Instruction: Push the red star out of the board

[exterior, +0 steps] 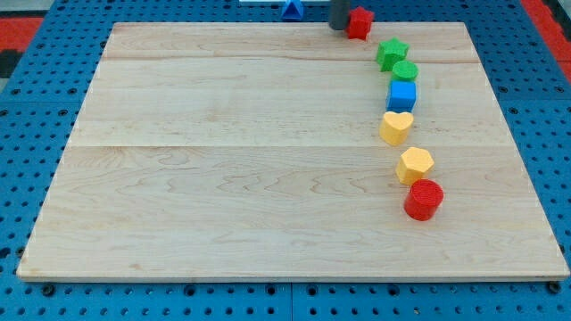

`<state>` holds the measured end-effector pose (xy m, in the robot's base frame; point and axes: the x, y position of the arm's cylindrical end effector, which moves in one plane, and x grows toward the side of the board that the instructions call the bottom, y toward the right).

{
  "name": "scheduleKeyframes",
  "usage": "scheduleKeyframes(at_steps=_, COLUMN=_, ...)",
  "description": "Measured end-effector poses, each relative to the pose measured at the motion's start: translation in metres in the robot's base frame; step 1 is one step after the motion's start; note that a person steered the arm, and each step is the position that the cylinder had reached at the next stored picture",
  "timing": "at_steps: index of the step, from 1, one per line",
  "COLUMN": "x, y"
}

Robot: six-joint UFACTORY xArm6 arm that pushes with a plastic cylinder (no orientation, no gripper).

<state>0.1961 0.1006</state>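
Observation:
The red star (359, 22) sits at the board's top edge, partly over it, in the view's upper middle. My tip (340, 27) is the lower end of the dark rod just to the star's left, touching or almost touching it. Down the right side runs a line of blocks: a green star (392, 53), a green cylinder (405, 71), a blue cube (401, 95), a yellow heart (396, 127), a yellow hexagon (415, 165) and a red cylinder (424, 199).
The wooden board (223, 160) lies on a blue perforated table (27, 178). A blue triangular block (292, 10) lies off the board beyond its top edge, to the left of the rod.

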Motion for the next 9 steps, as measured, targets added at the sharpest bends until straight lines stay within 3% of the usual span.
scheduleKeyframes(at_steps=1, x=0.038, y=0.017)
scheduleKeyframes(at_steps=2, x=0.039, y=0.026)
scheduleKeyframes(at_steps=3, x=0.021, y=0.009)
scheduleKeyframes(at_steps=4, x=0.021, y=-0.061)
scheduleKeyframes(at_steps=6, x=-0.003, y=-0.039)
scheduleKeyframes(at_steps=7, x=-0.003, y=0.074)
scheduleKeyframes(at_steps=9, x=0.021, y=0.153)
